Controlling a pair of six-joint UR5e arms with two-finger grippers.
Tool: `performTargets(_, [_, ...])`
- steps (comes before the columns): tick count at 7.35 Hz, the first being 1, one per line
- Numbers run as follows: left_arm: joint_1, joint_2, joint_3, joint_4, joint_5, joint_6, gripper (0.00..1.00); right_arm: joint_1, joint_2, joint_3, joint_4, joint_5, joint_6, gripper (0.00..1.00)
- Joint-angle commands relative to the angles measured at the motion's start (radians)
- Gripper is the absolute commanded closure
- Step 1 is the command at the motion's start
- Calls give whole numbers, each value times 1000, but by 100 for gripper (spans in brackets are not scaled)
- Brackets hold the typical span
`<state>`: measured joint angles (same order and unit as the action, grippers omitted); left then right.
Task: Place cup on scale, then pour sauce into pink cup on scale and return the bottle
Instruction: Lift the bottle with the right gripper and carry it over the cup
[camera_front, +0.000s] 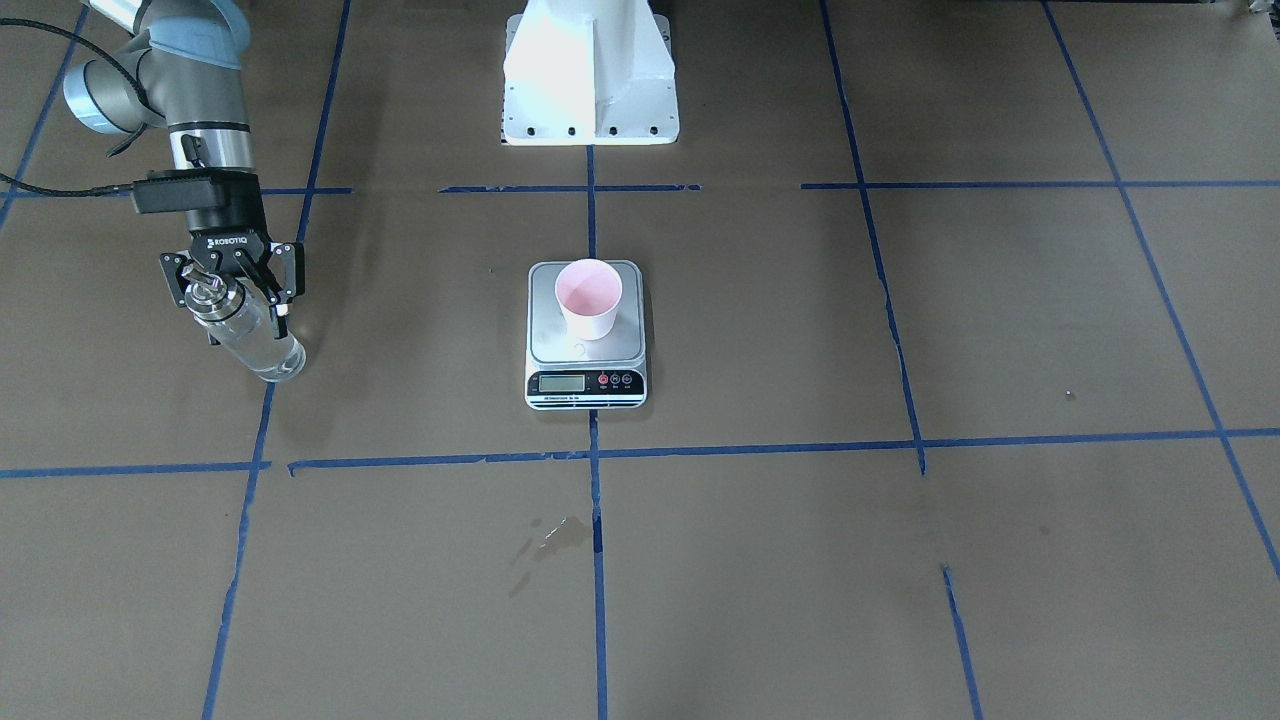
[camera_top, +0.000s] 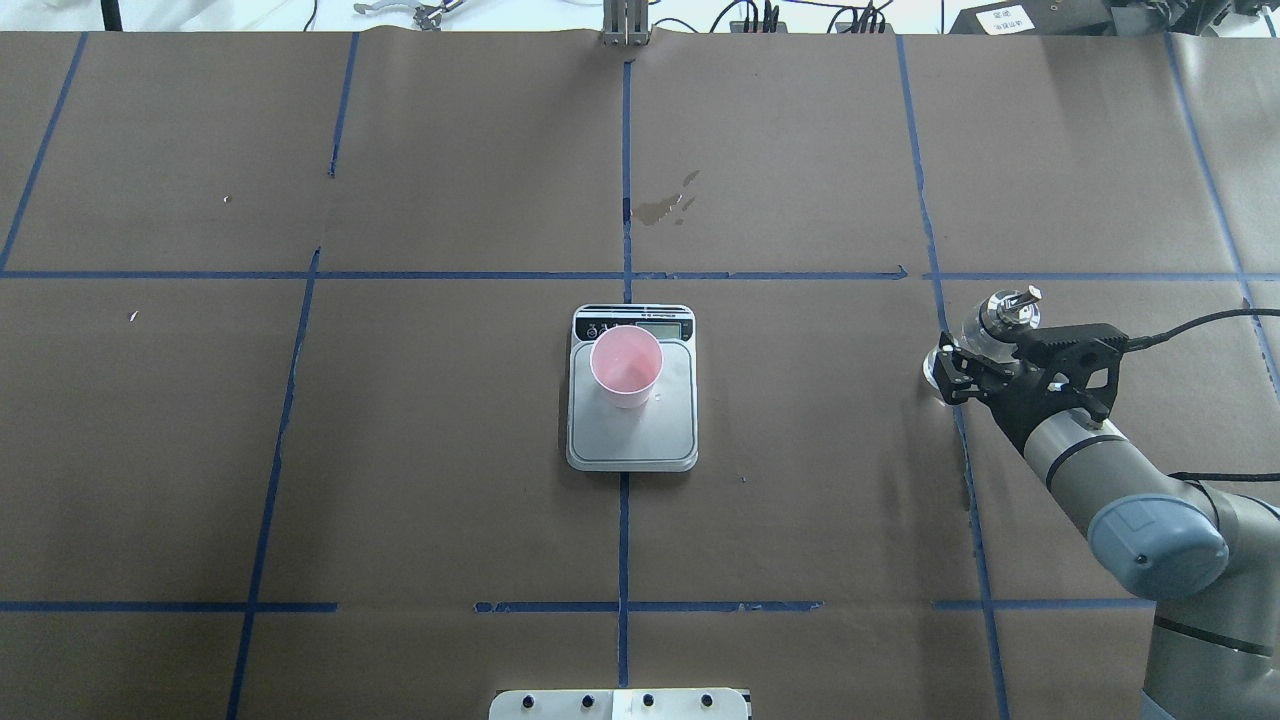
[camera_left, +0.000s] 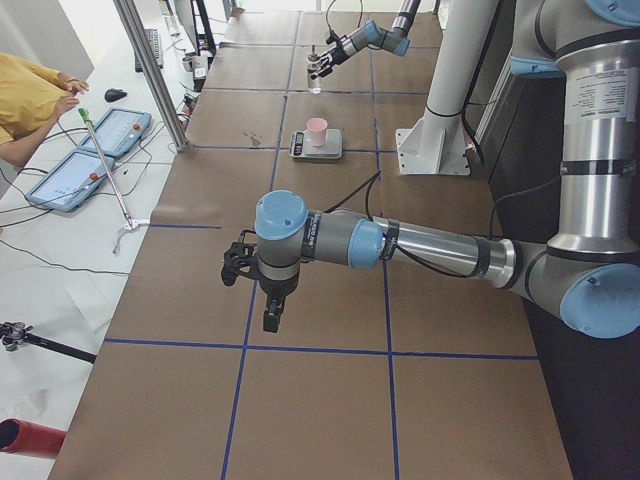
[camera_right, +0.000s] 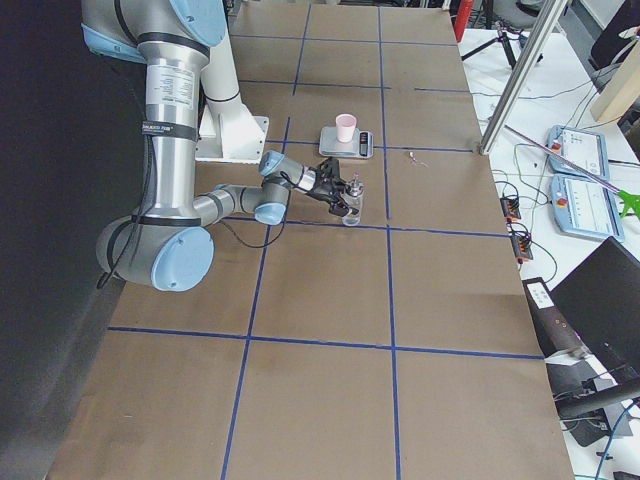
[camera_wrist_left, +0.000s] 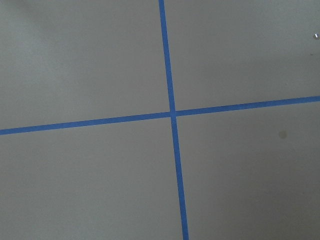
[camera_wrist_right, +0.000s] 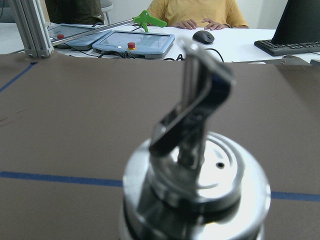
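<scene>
The pink cup (camera_front: 590, 295) stands upright on the scale (camera_front: 560, 345), toward the platform's display side; it also shows in the overhead view (camera_top: 626, 365). The clear glass bottle (camera_front: 265, 350) is held tilted above the brown paper, far to the robot's right of the scale, with clear liquid in it. My right gripper (camera_front: 245, 315) is shut on the bottle's upper body; its metal collar and spout fill the right wrist view (camera_wrist_right: 195, 190). My left gripper (camera_left: 268, 315) shows only in the exterior left view, far from the scale; it is open.
Wet stains (camera_top: 670, 205) mark the paper beyond the scale, on the operators' side. The white robot base (camera_front: 590, 80) stands behind the scale. Blue tape lines (camera_wrist_left: 172, 112) cross the brown paper. Operators' tablets and a keyboard (camera_wrist_right: 292, 46) lie past the table's far edge.
</scene>
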<state>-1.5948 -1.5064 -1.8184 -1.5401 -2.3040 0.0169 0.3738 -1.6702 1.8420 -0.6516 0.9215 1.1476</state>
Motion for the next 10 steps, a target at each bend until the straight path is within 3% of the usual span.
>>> performTargets(1, [1,-1,-1,0,0,0,0,7,3,35,-2,-59,-107,100])
performTargets(4, [2,-5,1,0,0,-6,0,5,75,79,-25,-101,-262,100])
performTargets(6, [1,-5,2,0,0,-6,0,5,165,120,-196,-121,-281,100])
performTargets(9, [1,-3,4,0,0,-6,0,4,369,167,-613,-164,-319,100])
performTargets(10, [1,-3,5,0,0,-6,0,2,392,161,-670,-168,-318,100])
